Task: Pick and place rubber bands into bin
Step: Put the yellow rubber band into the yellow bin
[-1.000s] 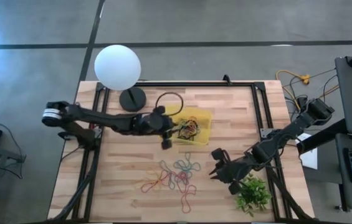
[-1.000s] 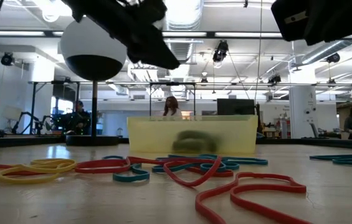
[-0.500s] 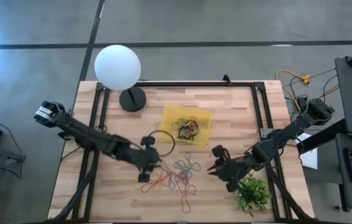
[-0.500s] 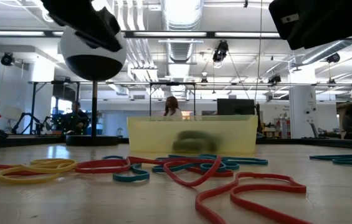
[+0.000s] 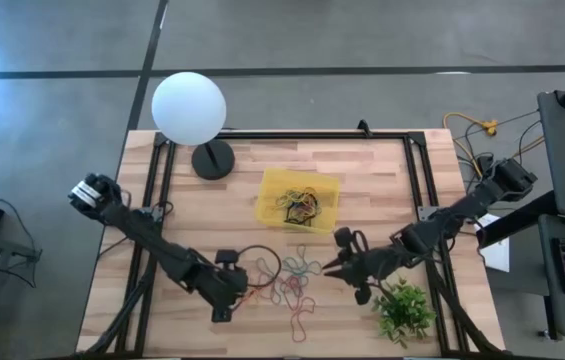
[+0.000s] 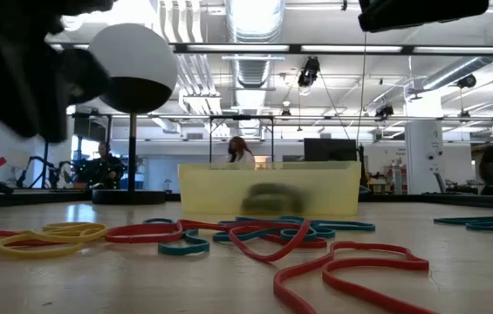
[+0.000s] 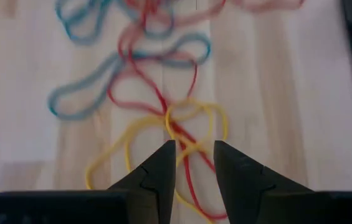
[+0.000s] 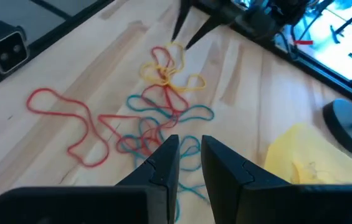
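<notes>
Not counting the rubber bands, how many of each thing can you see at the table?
Grippers: 2 (left gripper, right gripper)
White globe lamp: 1
Yellow bin: 1
Green plant: 1
Total: 5

Light is even and fairly bright across the wooden table (image 5: 362, 190) in the high view, with soft, short shadows; the white globe lamp (image 5: 189, 108) reads nearly blown out; a bluish glare sits at that view's upper left edge. In the low view, ceiling light strips (image 6: 255, 17) glare overhead; the near rubber bands (image 6: 255, 240) are crisp, while the yellow bin (image 6: 270, 190) and the room behind are soft; a dark arm (image 6: 19, 70) at upper left is a blurred silhouette. The left wrist view is washed pale, its far bands smeared; the right wrist view shows blue-white glare at its upper right corner.
</notes>
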